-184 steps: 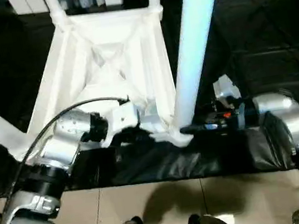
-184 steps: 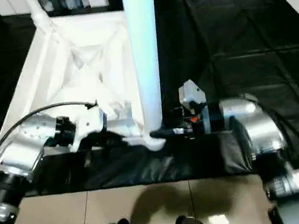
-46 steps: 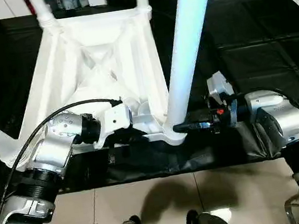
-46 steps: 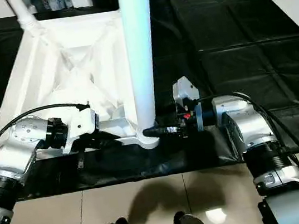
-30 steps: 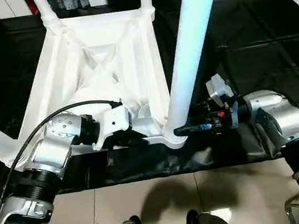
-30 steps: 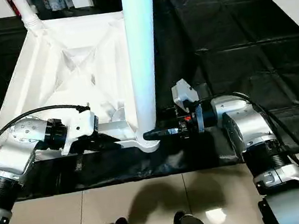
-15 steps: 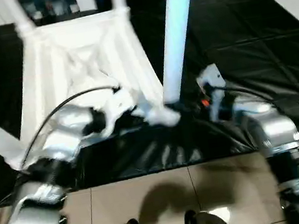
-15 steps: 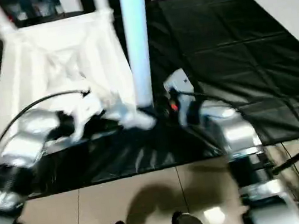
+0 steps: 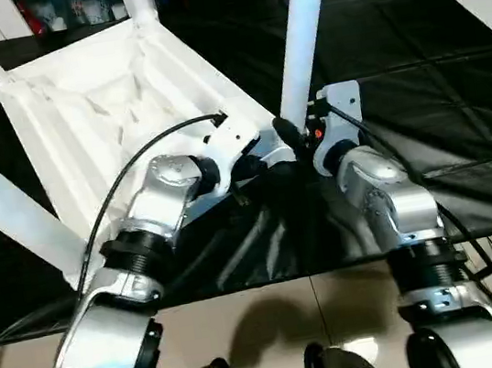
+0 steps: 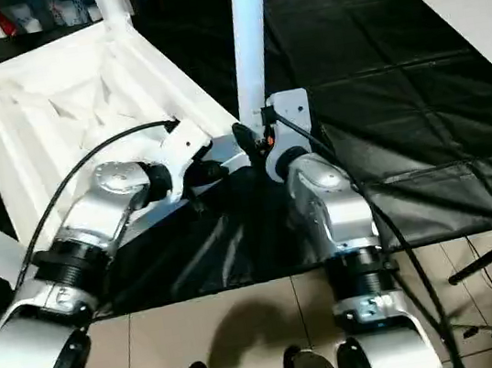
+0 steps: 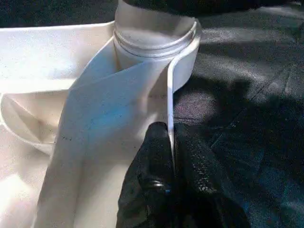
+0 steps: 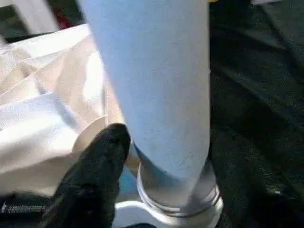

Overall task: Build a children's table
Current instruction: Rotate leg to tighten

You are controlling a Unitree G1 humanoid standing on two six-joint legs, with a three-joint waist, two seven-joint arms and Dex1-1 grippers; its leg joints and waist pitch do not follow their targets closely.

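Left wrist view: left gripper pinches the table rim; right gripper straddles the leg, grip unclear. A slip could unseat it.

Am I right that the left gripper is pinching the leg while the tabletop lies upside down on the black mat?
Not quite: in the left wrist view the left gripper pinches the tabletop's thin rim beside the corner socket, not the leg. The tabletop does lie upside down on the black mat.

2 silver forearms with ribbed black joint rings, white wrist camera blocks, a black cable, and textured black fingers.
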